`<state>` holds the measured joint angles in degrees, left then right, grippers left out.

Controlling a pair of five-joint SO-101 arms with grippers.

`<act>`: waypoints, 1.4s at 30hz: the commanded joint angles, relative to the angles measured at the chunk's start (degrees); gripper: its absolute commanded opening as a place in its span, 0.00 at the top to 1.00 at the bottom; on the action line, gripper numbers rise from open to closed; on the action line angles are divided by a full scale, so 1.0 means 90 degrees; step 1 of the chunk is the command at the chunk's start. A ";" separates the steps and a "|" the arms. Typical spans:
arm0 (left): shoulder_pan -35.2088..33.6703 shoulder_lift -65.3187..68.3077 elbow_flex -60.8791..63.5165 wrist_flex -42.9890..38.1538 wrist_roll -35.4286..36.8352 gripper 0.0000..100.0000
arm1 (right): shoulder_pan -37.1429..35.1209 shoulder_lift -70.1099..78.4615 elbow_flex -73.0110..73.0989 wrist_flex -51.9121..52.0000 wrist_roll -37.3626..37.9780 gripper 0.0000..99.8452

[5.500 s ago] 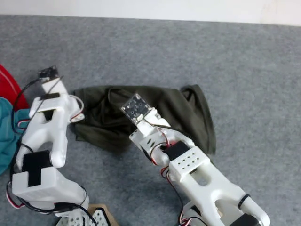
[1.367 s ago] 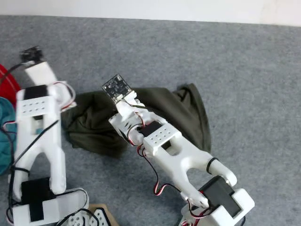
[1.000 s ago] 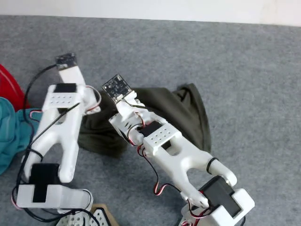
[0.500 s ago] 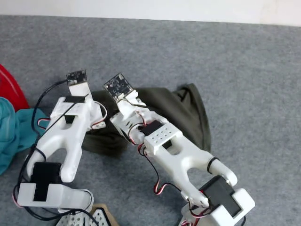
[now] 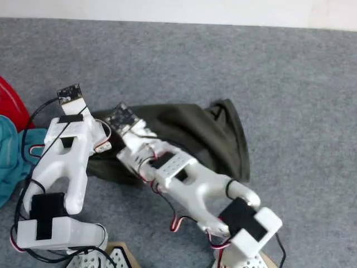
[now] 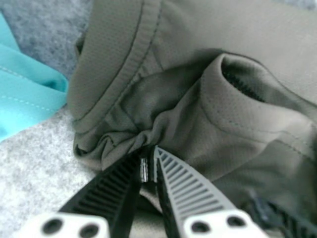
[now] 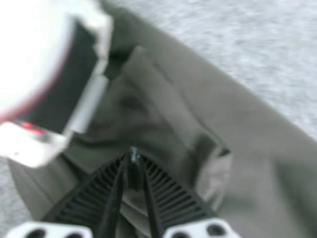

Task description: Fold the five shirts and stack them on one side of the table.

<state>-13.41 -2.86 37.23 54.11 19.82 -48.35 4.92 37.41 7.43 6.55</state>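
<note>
My left claw (image 6: 148, 167) is pressed together on a bunched fold of the olive shirt (image 6: 237, 44), and the cloth gathers into tight wrinkles right at the tips. Just beyond those tips the shirt's ribbed collar (image 6: 247, 89) stands up in a loop. Off to one side of the claw, past the shirt's hemmed edge, a teal shirt (image 6: 25, 94) lies on the grey table top (image 6: 39, 158), just beside the olive one. My right claw (image 7: 132, 171) works close to the left, its ribbed jaws drawn in to a narrow point on the same olive shirt. The view there is smeared, so I would only say it seems to be pinching a thin ridge of the fabric. My left arm (image 7: 44, 49) looms just ahead of the right claw and to one side of it, low over the cloth. From above, both wrists crowd over one end of the olive shirt, with my right arm (image 5: 178, 173) lying across its middle. The remainder of the shirt spreads crumpled away from the claws over the table top.
</note>
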 commanded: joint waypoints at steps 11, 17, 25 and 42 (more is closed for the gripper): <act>-0.0112 -0.0093 0.0005 -0.0264 0.0049 0.95 | 0.0630 0.0523 -0.0327 -0.0112 0.0791 0.99; -0.0112 -0.0093 -0.0015 -0.0264 0.0049 0.95 | 0.0650 0.0503 -0.0327 0.0112 0.0791 0.99; -0.0542 -0.0103 -0.0650 -0.0469 0.0068 0.95 | 0.0835 0.0484 -0.0327 0.0112 0.0791 0.99; -0.0259 -0.0103 -0.1792 0.0479 0.0586 0.95 | 0.0806 -0.1548 0.1031 0.0288 0.0654 0.99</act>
<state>-18.86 -2.77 23.16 57.98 23.87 -40.53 -3.16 45.23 9.45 12.97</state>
